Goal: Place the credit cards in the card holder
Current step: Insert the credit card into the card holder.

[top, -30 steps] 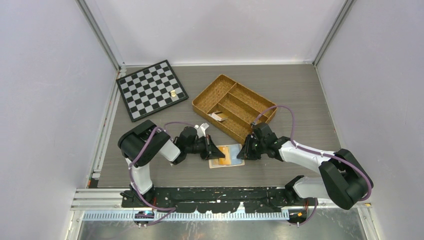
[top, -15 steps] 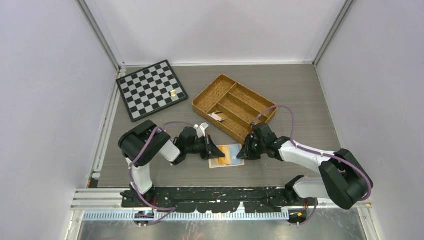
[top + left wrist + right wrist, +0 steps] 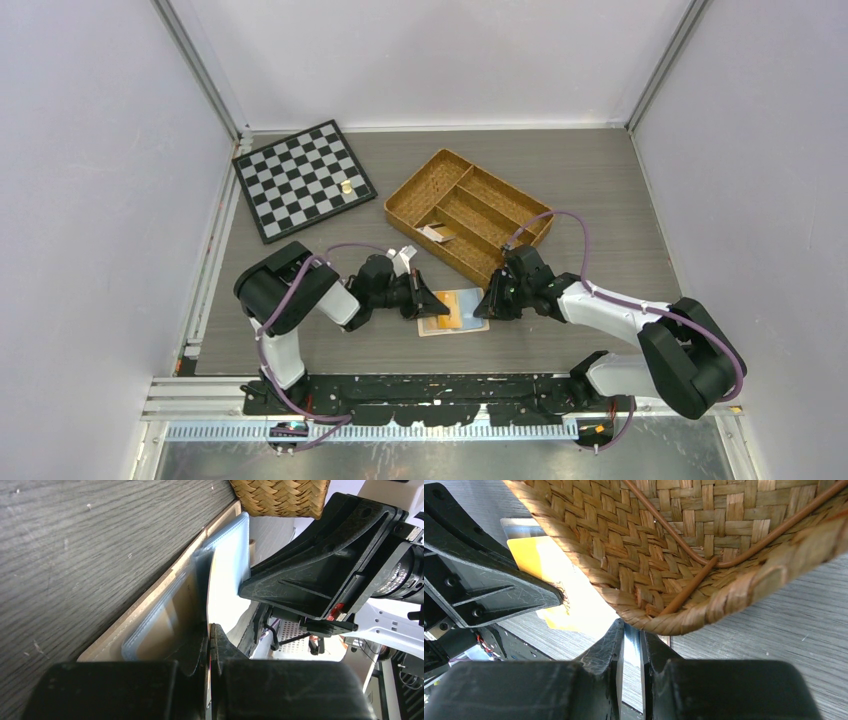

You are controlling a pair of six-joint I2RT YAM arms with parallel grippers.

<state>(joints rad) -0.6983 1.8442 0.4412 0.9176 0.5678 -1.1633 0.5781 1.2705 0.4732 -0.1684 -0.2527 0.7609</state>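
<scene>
Surface: grey wood table (image 3: 600,180), wicker tray (image 3: 414,178).
Left gripper (image 3: 209,632): clamped on orange-yellow card.
Right gripper (image 3: 631,635): near-closed; grip unclear.

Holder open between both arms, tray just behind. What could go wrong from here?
1. The left gripper has its jaws shut on the orange-yellow card, over the open holder. A push could drag or fold the holder instead of sliding the card in.
2. The right gripper sits close against the tray corner, so a lift or swing may knock the tray.
3. The two grippers nearly meet over the holder, and any advance could make them collide.
</scene>
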